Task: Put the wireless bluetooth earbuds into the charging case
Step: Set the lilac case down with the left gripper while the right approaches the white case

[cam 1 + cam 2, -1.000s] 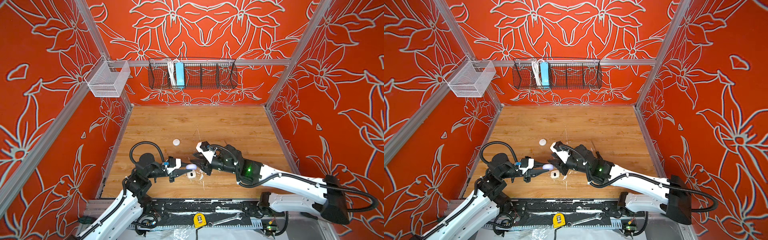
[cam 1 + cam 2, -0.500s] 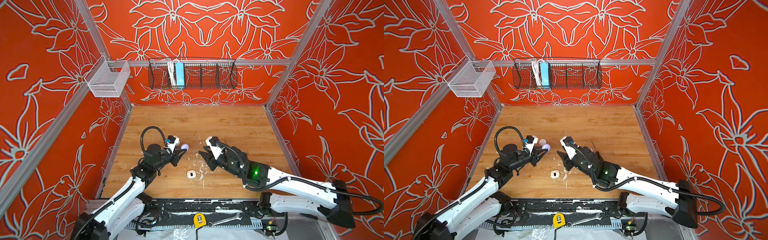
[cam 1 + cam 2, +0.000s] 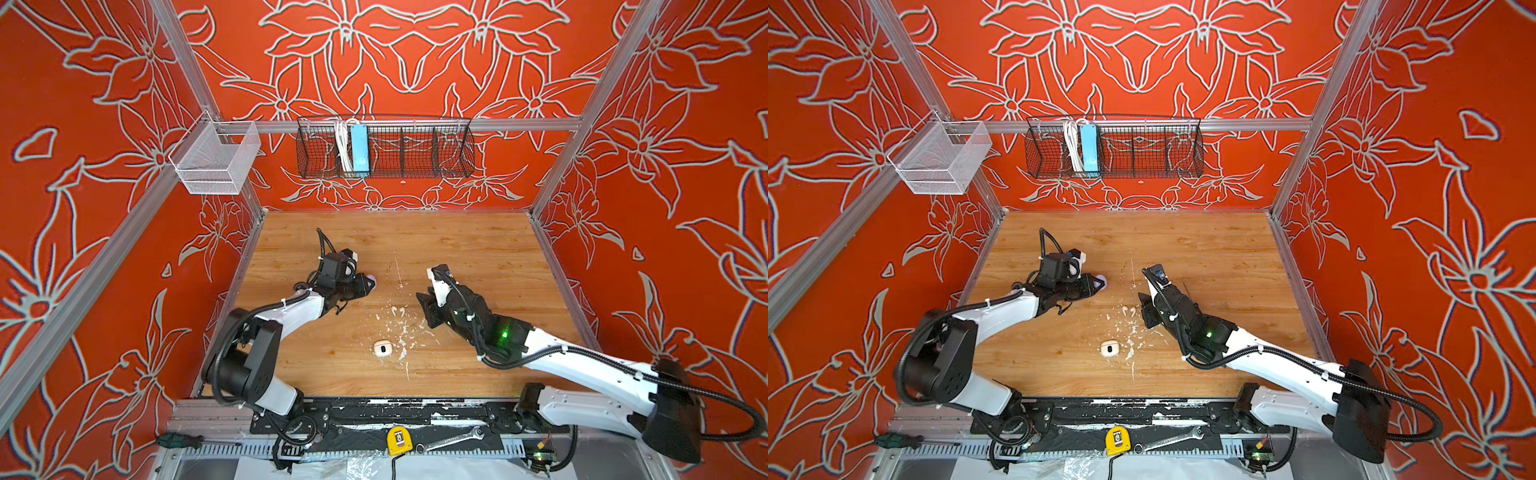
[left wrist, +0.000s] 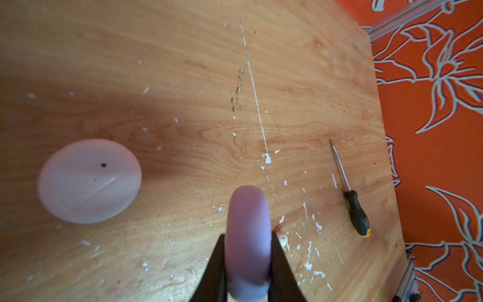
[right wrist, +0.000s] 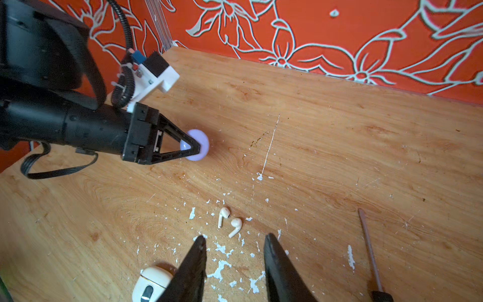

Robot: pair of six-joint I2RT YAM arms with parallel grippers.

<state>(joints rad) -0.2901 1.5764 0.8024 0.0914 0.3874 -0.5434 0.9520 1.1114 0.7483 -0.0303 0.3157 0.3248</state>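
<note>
The two white earbuds (image 5: 224, 215) lie side by side on the wooden table (image 5: 339, 146). Their stems point back toward the right gripper (image 5: 235, 251), and they sit just beyond its tips, about in line with the gap between them. Those jaws stand partly apart with nothing between them, and they touch neither earbud. Just outside one jaw, close by its side, sits a cream case (image 5: 153, 283) with a dark oval on its face. In a top view this case (image 3: 382, 348) lies nearer the front edge than the earbuds (image 3: 398, 308). White paint flecks (image 5: 222, 266) are scattered on the wood under and around the right jaws. Off the other side of those jaws lies a screwdriver (image 5: 369, 251) with a thin shaft and dark handle, well clear of the earbuds. Across from the right jaws and well past the earbuds, the left gripper (image 5: 194, 151) is closed tight on a round lavender case (image 5: 200, 138). The jaws clamp its flat faces and hold it low over the table; whether it touches the wood I cannot tell. From the left wrist the same case (image 4: 248, 235) shows edge-on between the jaws. Off to one side of them a pale pink case (image 4: 88, 180), round and blurred, lies flat on the table, apart from the gripper.
</note>
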